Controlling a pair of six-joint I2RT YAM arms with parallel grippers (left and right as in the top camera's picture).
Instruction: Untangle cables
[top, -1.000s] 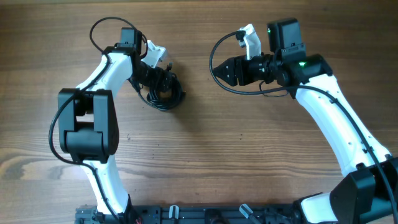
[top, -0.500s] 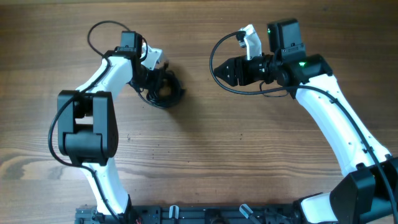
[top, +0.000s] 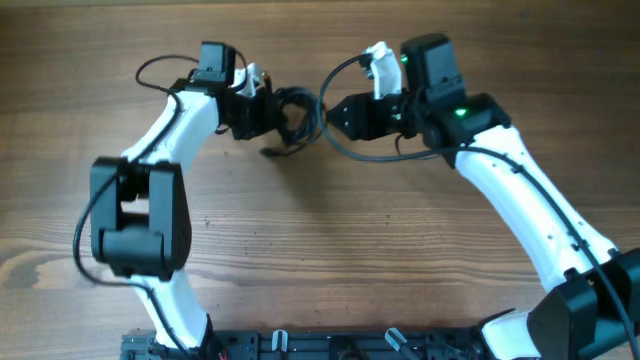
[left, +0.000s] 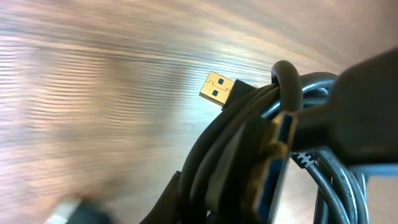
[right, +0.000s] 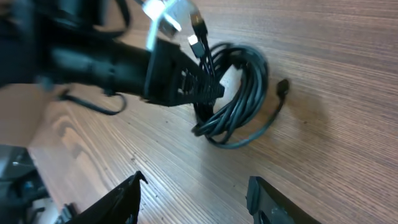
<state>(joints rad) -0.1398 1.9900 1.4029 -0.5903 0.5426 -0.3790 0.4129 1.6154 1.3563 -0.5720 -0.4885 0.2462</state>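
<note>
1. Wood-grain table (top: 330, 250) fills every view. The cables (top: 292, 112) sit as one black coiled clump at its far middle, between the two grippers.
2. Close up, we see a gold USB plug (left: 217, 88) poking out of the bundle. A small plug (right: 283, 86) on a loose tail hangs above the wood just beside the coil.
3. We find the left gripper (top: 272, 112) clamped tight on the clump's left side, with strands pinched between its jaws. We cannot tell whether the coil hangs clear of the wood.
4. We see the right gripper (top: 330, 112) pointing at the clump from the right, just beside it and not touching. From its own wrist view, its fingers stand well apart with only bare table between them.
5. Compared with a second ago, the clump has shifted. It lay further left and nearer the robot's base, under the left gripper, and it now sits to the right and further toward the far edge.
6. We also note that the right arm has swung left since then. The wide gap between the two grippers has narrowed.
</note>
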